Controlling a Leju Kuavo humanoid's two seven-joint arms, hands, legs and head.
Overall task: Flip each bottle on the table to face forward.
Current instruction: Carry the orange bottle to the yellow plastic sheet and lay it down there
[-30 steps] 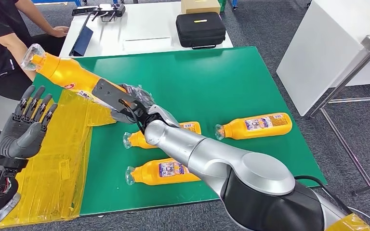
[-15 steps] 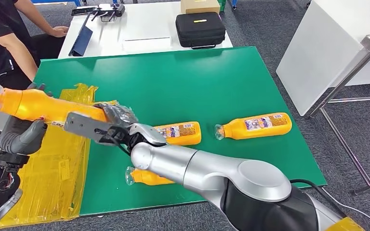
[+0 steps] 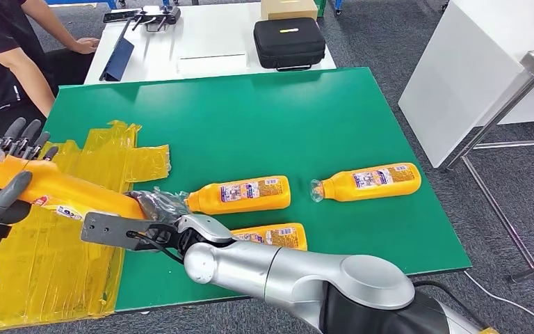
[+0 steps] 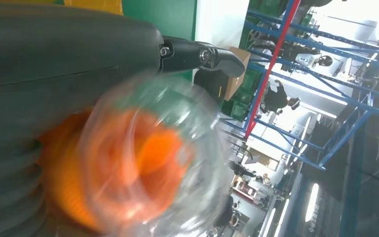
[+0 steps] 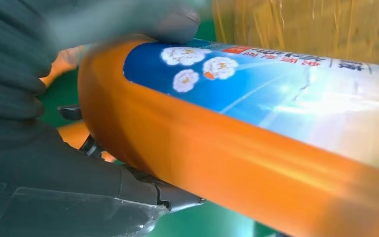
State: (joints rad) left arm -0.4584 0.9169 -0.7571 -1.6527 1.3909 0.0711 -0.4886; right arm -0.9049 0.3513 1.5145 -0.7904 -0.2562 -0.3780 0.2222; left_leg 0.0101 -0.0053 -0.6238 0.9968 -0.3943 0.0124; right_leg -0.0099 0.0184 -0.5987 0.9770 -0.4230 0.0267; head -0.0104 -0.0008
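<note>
An orange bottle point(image 3: 69, 191) with a clear cap hangs tilted over the table's left edge. My right hand point(image 3: 156, 207) grips its base end; in the right wrist view the fingers point(image 5: 24, 98) wrap the bottle point(image 5: 256, 128) beside its blue label. My left hand point(image 3: 3, 198) holds the neck end, thumb across the front and fingers upright behind. The left wrist view has the blurred cap point(image 4: 148, 158) against that hand point(image 4: 54, 59). Three more orange bottles lie on the green mat point(image 3: 285, 118): one mid-table point(image 3: 240, 195), one to the right point(image 3: 368, 182), one partly behind my right arm point(image 3: 271, 236).
Crumpled yellow plastic sheet point(image 3: 62, 264) covers the table's left end under the held bottle. A person point(image 3: 7, 62) sits at the far left corner. Behind is a white table point(image 3: 201, 35) with a black case point(image 3: 289, 42). A steel table point(image 3: 528, 90) stands right.
My right arm swung the bottle down and to the left, from high over the mat to the yellow sheet. My left hand, open before, now holds the neck end.
</note>
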